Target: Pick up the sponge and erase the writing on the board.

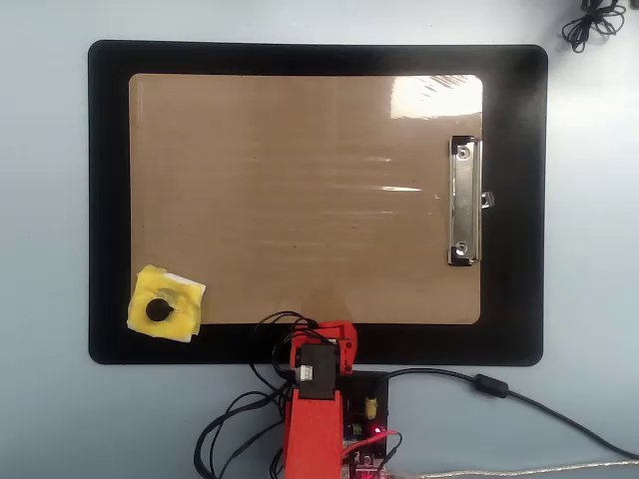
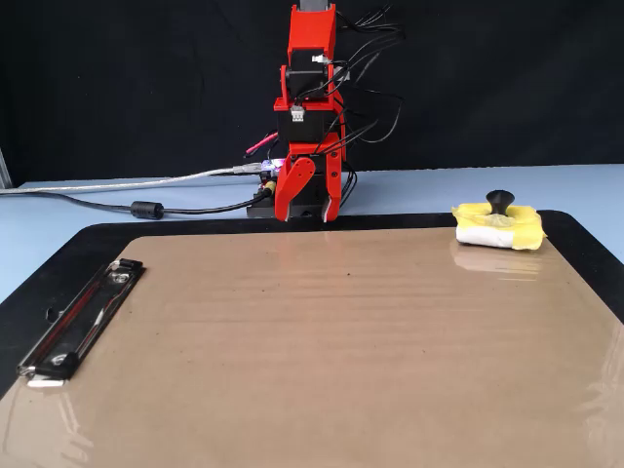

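Black matting (image 1: 110,200) framed the brown clipboard (image 1: 300,190), which showed no writing, seemingly wiped clean. Its yellow sponge (image 1: 166,304) sat parked on one corner, untouched. By its base, the red gripper (image 2: 310,213) hung empty, jaws slightly apart.

In the overhead view my own arm (image 1: 318,419) is running off the bottom edge, and it is covering my gripper (image 1: 332,337) so that only a red tip is showing (I cannot tell the gap between my jaws there). In the fixed view the board (image 2: 322,351) is being cut off along the bottom edge and at the lower corners. The sponge (image 2: 497,226) is hiding its far side behind its knob.
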